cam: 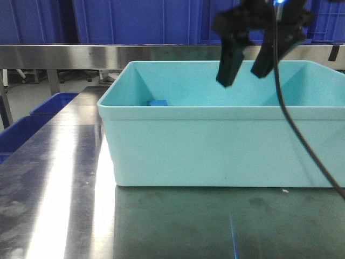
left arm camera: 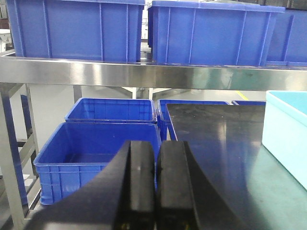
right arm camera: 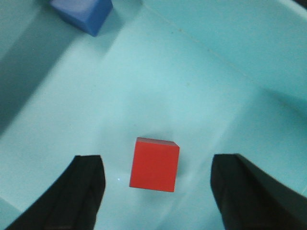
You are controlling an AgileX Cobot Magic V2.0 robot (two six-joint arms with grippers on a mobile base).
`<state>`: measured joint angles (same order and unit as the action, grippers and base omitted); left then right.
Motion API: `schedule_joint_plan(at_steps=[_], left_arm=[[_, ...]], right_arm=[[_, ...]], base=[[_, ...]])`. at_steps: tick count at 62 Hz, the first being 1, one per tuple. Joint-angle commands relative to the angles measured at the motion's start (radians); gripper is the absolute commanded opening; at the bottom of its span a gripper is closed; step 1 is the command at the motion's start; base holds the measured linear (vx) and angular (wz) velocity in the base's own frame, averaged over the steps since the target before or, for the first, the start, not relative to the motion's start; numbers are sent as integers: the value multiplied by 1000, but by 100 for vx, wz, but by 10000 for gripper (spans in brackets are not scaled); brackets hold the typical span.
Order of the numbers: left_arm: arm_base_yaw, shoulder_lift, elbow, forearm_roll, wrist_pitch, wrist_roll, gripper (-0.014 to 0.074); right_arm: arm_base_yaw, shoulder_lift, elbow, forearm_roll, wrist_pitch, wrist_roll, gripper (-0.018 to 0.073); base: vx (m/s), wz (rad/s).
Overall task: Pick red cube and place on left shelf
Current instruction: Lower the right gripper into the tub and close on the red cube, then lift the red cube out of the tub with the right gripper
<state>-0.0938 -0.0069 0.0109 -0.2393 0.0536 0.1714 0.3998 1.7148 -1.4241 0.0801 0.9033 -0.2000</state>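
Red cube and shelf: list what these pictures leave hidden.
- Red cube: unseen in the front view, behind the teal bin wall.
- Right gripper: height above cube unclear.
- Left shelf: rollers hidden behind its rail.
- Blue cube: cut by the frame edge.

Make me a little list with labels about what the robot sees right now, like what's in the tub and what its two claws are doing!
tub: light teal bin on the steel table
red cube: red cube resting on the bin floor, lined up with the gap between the right claw's fingers
blue cube: blue cube near a far corner of the bin
right gripper: right gripper open, above the bin, not touching the red cube
left gripper: left gripper shut, holding nothing
shelf: steel shelf rail with blue crates on it
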Motion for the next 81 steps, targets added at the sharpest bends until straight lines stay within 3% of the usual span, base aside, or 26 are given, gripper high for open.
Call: schedule_joint_plan(at_steps=[1,41,50,59,66,81], left_arm=[[-7,-13,24,-1,-85,0,102],[-7,-13,24,-1,-85,0,102],[-7,-13,24,-1,-85,0,102],[-7,-13,24,-1,-85,0,102],[-7,-13,24,-1,-85,0,102],[-7,-13,24,-1,-85,0,102]], right_arm=[[-1,-11,-36,-44,-14,-13,599],[-1,133,-36,-46,2,-20,570],[-1,151,-36,-46,7,-20,441],[-1,165,-36,-45,24,-20,179],[-1,146,-42,-41,28,-20,41],[-1,21,-93,-40,26,-19,58]], base=[[0,0],[0,0],[0,0],[0,0],[0,0],[0,0]])
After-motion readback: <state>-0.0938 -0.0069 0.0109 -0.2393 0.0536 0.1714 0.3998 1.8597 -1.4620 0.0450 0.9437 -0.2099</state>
